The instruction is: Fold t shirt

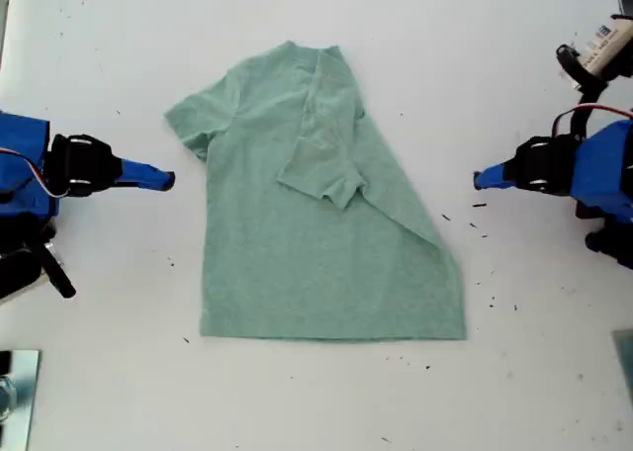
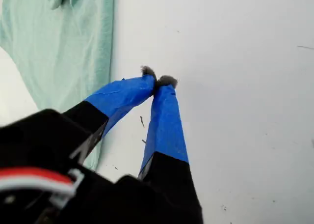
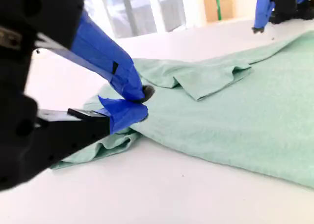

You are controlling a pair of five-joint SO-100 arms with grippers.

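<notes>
The pale mint-green t shirt (image 1: 316,253) lies flat on the white table, its hem toward the exterior view's bottom. One sleeve and side are folded over its middle (image 1: 326,144); the other sleeve (image 1: 193,120) lies spread out. My first gripper (image 1: 477,179) is shut and empty over bare table at the exterior view's right, short of the shirt's slanted edge. Its tips (image 2: 158,81) meet, with the shirt (image 2: 64,47) beside them. My second gripper (image 1: 168,181) is at the exterior view's left, just off the spread sleeve. It is shut (image 3: 142,102) and holds nothing, with the shirt (image 3: 235,116) beyond it.
Small dark specks (image 1: 485,233) dot the table near the first arm. A motor with wires (image 1: 593,55) sits at the exterior view's upper right, and a metal piece (image 1: 15,382) at its lower left corner. My first gripper (image 3: 260,15) shows across the shirt.
</notes>
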